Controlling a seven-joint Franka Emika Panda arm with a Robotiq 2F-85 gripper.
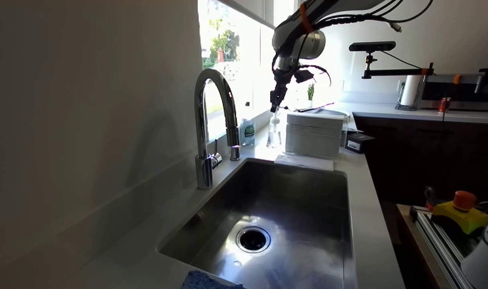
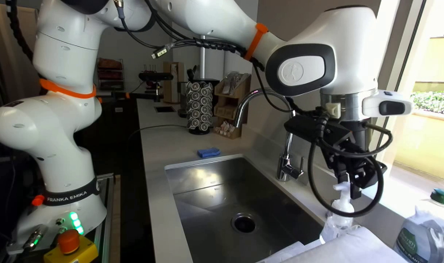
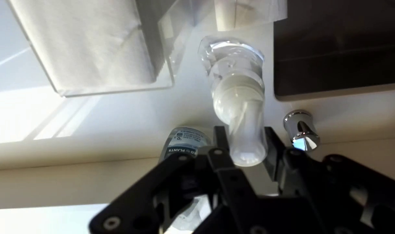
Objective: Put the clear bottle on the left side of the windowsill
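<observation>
The clear bottle point(image 1: 273, 138) has a white pump top and is held up just above the counter behind the sink. In an exterior view its lower part point(image 2: 333, 228) is partly hidden by white paper. In the wrist view its clear body point(image 3: 234, 63) leads up to the pump head between my fingers. My gripper point(image 3: 246, 139) is shut on the pump head, with a finger against each side; it also shows in both exterior views point(image 1: 274, 109) point(image 2: 349, 185), pointing down. The windowsill point(image 2: 401, 190) runs along the window, behind the bottle, brightly lit.
A dish soap bottle point(image 2: 421, 233) with a green cap stands close by, near the window. A paper stack point(image 1: 314, 134) in a clear holder stands beside the clear bottle. The sink point(image 1: 284, 192), chrome faucet point(image 1: 204, 168) and chrome cylinder point(image 3: 301, 130) are near. A blue sponge point(image 2: 208, 152) lies farther off.
</observation>
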